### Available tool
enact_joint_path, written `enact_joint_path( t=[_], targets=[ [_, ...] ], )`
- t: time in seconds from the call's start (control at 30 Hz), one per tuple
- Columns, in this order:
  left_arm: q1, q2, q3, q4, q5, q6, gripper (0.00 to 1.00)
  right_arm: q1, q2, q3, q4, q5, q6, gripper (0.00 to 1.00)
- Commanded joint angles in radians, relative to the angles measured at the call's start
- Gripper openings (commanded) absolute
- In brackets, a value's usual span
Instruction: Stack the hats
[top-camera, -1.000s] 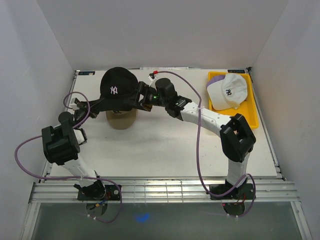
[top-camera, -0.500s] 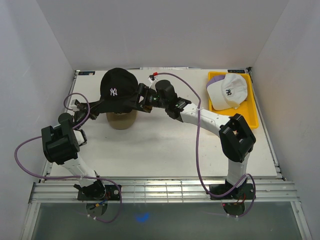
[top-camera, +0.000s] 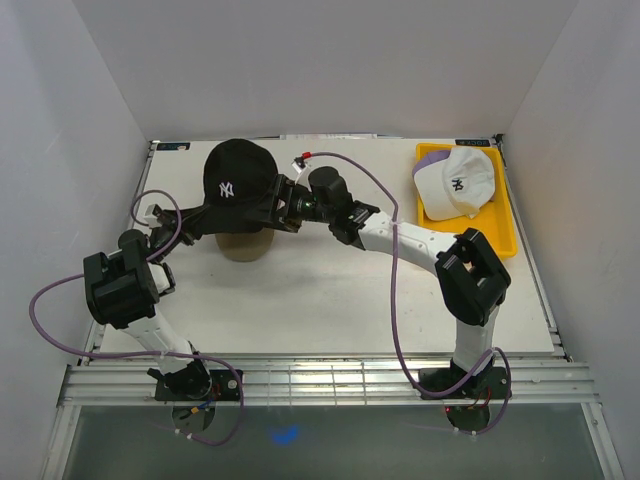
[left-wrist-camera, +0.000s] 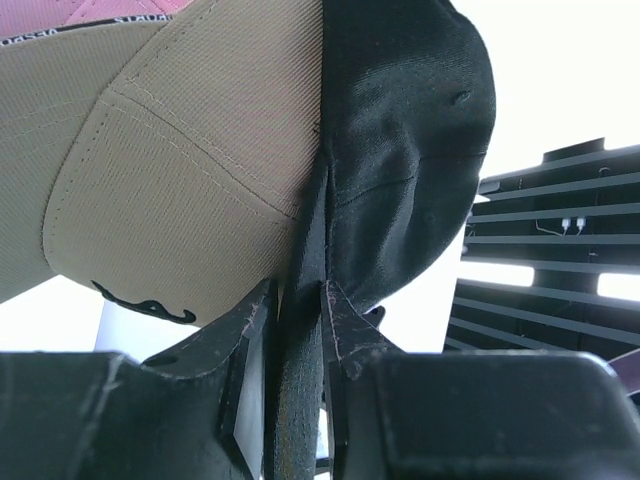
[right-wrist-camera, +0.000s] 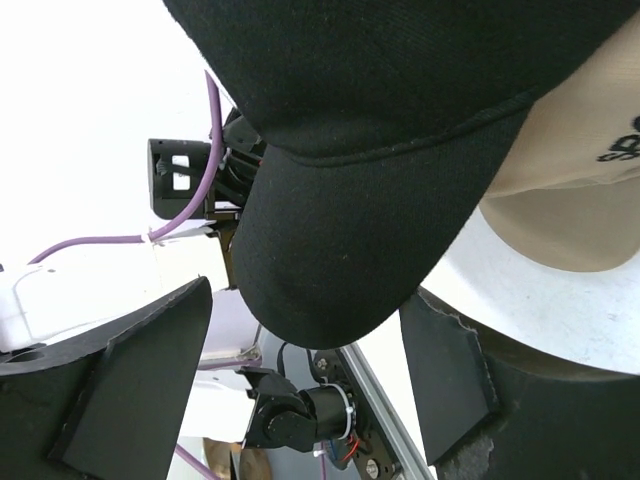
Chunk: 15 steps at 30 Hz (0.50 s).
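The black hat (top-camera: 237, 180) with a white logo sits over the tan hat (top-camera: 243, 246) at the table's back left. Seen from the left wrist, the tan crown (left-wrist-camera: 190, 150) lies against the black crown (left-wrist-camera: 410, 110), with pink fabric (left-wrist-camera: 90, 10) above. My left gripper (top-camera: 188, 220) (left-wrist-camera: 298, 288) is narrowly open around the black hat's edge, a thin light slit beside the fabric. My right gripper (top-camera: 274, 200) (right-wrist-camera: 308, 295) is open wide, its fingers either side of the black brim (right-wrist-camera: 340, 230) without touching. The white hat (top-camera: 460, 180) lies on a purple hat (top-camera: 431, 157).
The yellow tray (top-camera: 503, 228) holding the white and purple hats stands at the back right by the wall. White walls close in the table on three sides. Purple cables (top-camera: 160, 205) loop beside the left arm and over the right arm.
The black hat has come down further over the tan hat, hiding more of it. Both grippers shifted slightly with it, and my left jaws have eased apart.
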<state>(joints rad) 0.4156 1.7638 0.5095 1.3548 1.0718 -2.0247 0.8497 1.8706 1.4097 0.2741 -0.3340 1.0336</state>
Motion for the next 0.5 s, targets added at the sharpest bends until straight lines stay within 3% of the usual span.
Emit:
enact_joint_path(
  t=[0.0, 0.17, 0.47],
  targets=[
    [-0.009, 0.002, -0.022, 0.348, 0.089, 0.035, 0.34, 0.017, -0.021, 0.002, 0.102, -0.028, 0.003, 0.8],
    [-0.006, 0.002, -0.031, 0.349, 0.089, 0.035, 0.32, 0.017, -0.018, -0.008, 0.109, -0.03, 0.008, 0.78],
    [0.002, -0.004, -0.04, 0.349, 0.093, 0.037, 0.33, 0.017, -0.004, -0.032, 0.12, -0.031, 0.016, 0.44]
  ],
)
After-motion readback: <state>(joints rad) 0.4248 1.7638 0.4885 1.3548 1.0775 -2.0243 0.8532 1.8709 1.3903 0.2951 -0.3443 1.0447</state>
